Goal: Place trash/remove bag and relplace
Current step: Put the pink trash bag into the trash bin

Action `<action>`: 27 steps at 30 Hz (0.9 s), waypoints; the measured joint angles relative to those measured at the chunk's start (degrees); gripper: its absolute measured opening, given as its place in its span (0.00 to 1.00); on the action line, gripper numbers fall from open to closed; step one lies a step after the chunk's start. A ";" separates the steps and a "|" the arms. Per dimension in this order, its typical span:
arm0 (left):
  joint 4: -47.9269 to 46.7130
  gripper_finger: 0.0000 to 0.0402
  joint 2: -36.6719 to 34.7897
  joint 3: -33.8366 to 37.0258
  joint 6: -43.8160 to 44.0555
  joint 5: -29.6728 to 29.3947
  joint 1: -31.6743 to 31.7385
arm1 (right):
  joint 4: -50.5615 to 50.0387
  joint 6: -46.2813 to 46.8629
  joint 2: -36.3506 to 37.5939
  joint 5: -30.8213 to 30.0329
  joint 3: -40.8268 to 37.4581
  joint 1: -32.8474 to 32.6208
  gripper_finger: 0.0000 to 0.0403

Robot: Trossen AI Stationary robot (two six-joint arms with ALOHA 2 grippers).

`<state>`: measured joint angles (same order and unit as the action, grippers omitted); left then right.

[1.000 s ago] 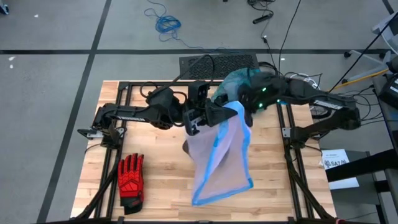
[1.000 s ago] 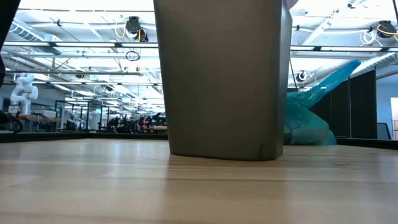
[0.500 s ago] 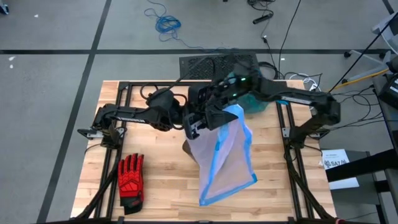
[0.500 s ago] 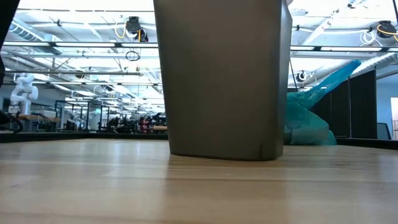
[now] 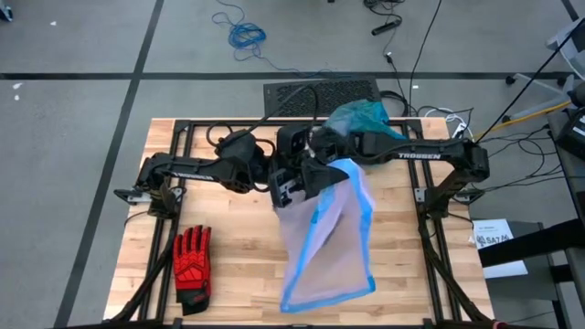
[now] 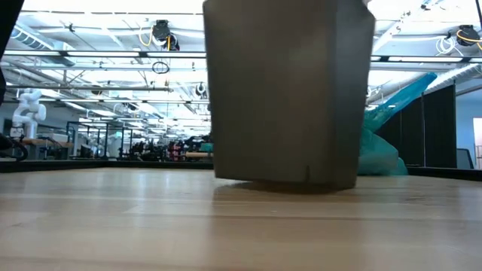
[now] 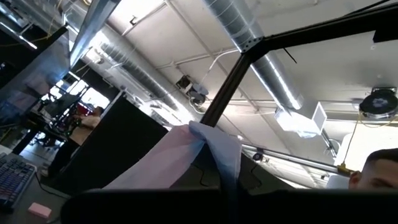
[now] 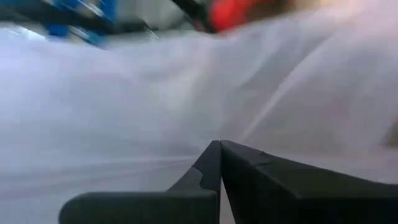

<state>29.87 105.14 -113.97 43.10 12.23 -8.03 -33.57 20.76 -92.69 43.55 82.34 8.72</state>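
wooden surface [image 5: 228,274] carries one grey bin [image 6: 290,90], one lilac bag [image 5: 334,238] draped over it, one teal bag [image 5: 358,115] at the far edge, one red glove [image 5: 193,260]. left [image 5: 291,187] hand pinches the lilac bag's rim, right hand is against its sheet lower down, both with fingers closed.

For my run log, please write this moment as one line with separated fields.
left gripper: shut on lilac bag | right gripper: shut, against bag's sheet lower down | bin: under the bag | teal bag: behind, on table | red glove: untouched
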 joint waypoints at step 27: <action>-10.31 0.00 -2.14 0.04 -3.25 -0.11 1.85 | -6.40 -4.31 7.87 -35.12 -0.15 2.39 0.00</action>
<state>19.56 103.00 -113.93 39.85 12.12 -6.18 -39.97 16.45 -84.81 8.43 82.20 11.11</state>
